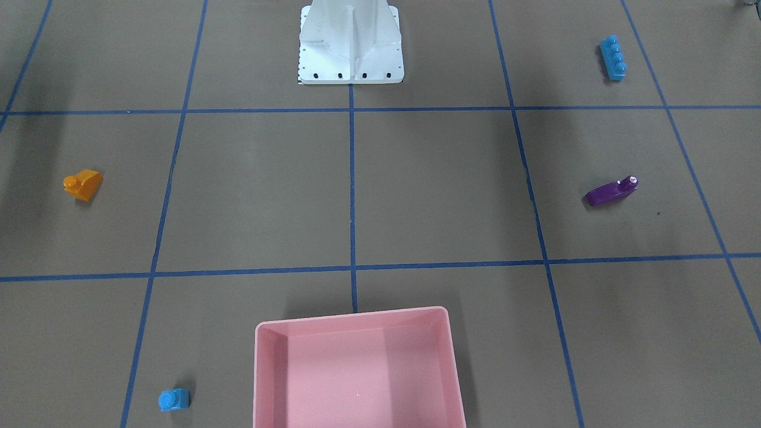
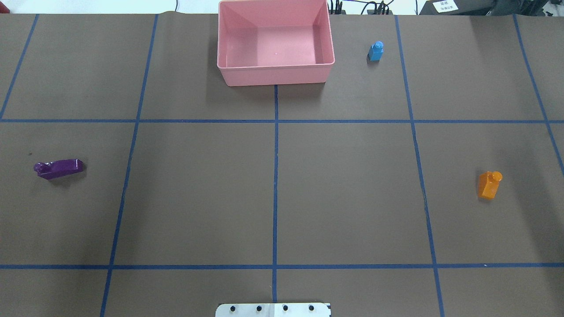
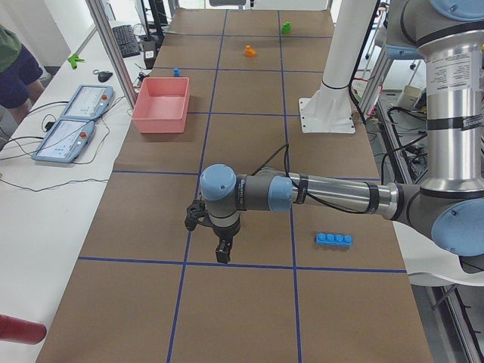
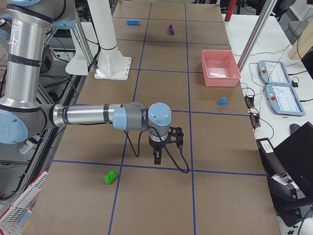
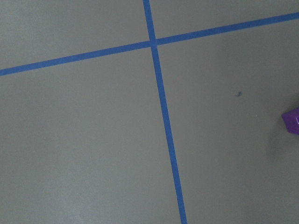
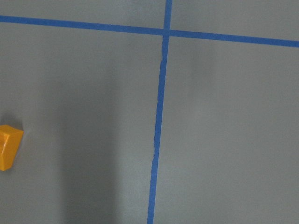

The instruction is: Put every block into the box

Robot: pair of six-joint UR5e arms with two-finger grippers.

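The pink box (image 2: 275,74) stands at the table's far middle with no block showing inside it (image 1: 351,318). The tiny blue block (image 2: 376,51) sits right of it. Far out on the right lies the orange block (image 2: 489,185), and on the left the purple block (image 2: 59,168). The long blue block (image 1: 613,57) and the green block (image 4: 111,176) lie near the table's ends. My left gripper (image 3: 221,253) hangs well above the table, as does my right gripper (image 4: 157,157). Whether either is open or shut I cannot tell. The wrist views catch only the purple block's edge (image 5: 292,121) and the orange block's edge (image 6: 8,147).
The white robot base (image 2: 273,309) stands at the table's near middle edge. Blue tape lines grid the brown table. A side table beyond the box carries two teach pendants (image 3: 72,125) and cables, and a person (image 3: 11,68) stands beside it.
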